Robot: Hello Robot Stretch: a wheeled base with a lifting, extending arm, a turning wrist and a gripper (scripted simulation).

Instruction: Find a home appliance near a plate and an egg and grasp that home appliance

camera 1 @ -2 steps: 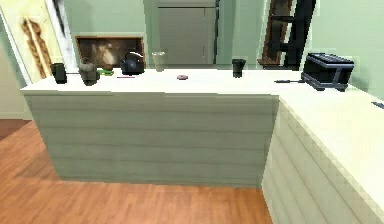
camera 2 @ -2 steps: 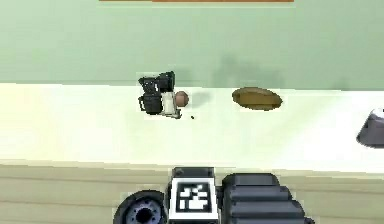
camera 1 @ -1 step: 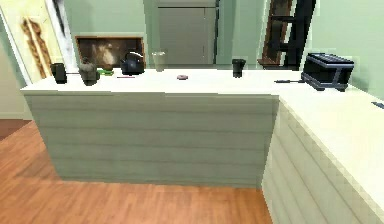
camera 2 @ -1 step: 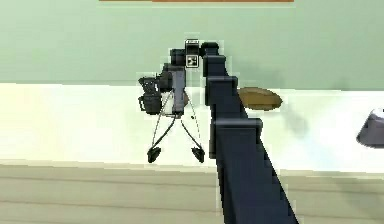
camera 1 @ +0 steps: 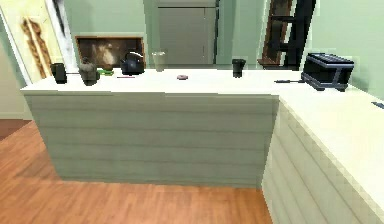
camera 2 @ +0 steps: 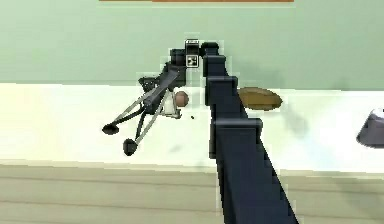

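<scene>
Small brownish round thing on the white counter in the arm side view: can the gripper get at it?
Probably yes. The small brownish round thing lies on the white counter right by the gripper, with nothing standing between them.

This is a home kitchen. A pale L-shaped counter (camera 1: pixel 150 88) with panelled fronts crosses the forward view and turns toward 4 o'clock. On it stand a dark kettle (camera 1: pixel 133 64) at 11 o'clock, a glass (camera 1: pixel 158 61) just beside it, a dark cup (camera 1: pixel 238 67) near 1 o'clock and a black boxy appliance (camera 1: pixel 327 70) at 2 o'clock. Wooden floor (camera 1: pixel 120 185) lies at 7 o'clock, below a pale green wall (camera 1: pixel 105 15).
</scene>
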